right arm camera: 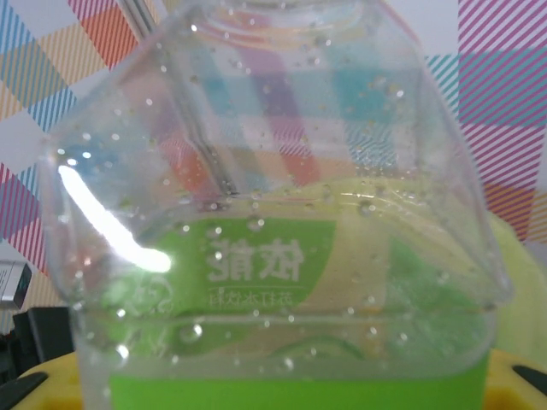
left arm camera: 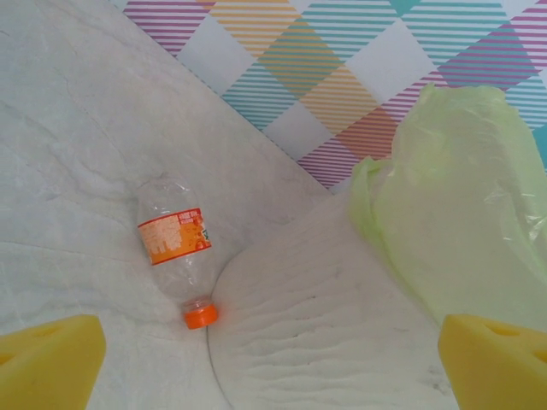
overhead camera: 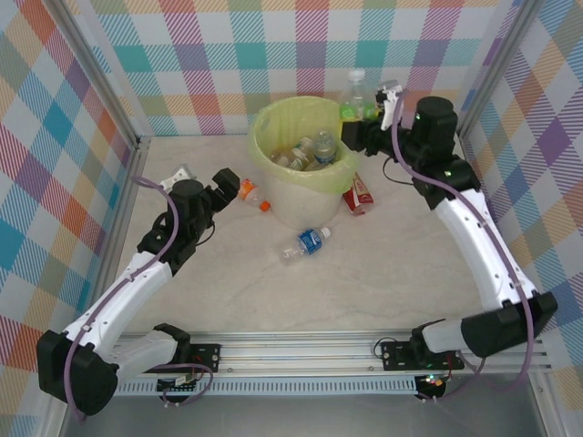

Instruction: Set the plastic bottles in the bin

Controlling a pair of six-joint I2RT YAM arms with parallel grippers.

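**Now: green-labelled bottle held at the bin's far right rim**

Overhead view: my right gripper [overhead camera: 363,127] is half open around a clear green-labelled bottle [overhead camera: 353,98], held upright just beside the back right rim of the bin [overhead camera: 273,196]. Several plastic bottles [overhead camera: 305,153] already lie inside the bag lining. My left gripper [overhead camera: 230,187] is spread wide and empty, near an orange-labelled bottle [overhead camera: 255,196] lying on the table with its cap against the bin's foot. A blue-labelled bottle [overhead camera: 308,243] lies in front of the bin, and a red-and-white package lies at the bin's right side.

Step in hand, as I judge it: release into the bin. The bottle appears to sit at the rim, not over the opening, so I would carry it left until it is clearly above the bag. I would then part the fingers without snagging the loose lining.

Writing: in the right wrist view the green label [right arm camera: 273,256] carries large white Chinese characters with a smaller line beneath. I cannot read them with confidence. Print on the orange label [left arm camera: 175,239] is too small to read.
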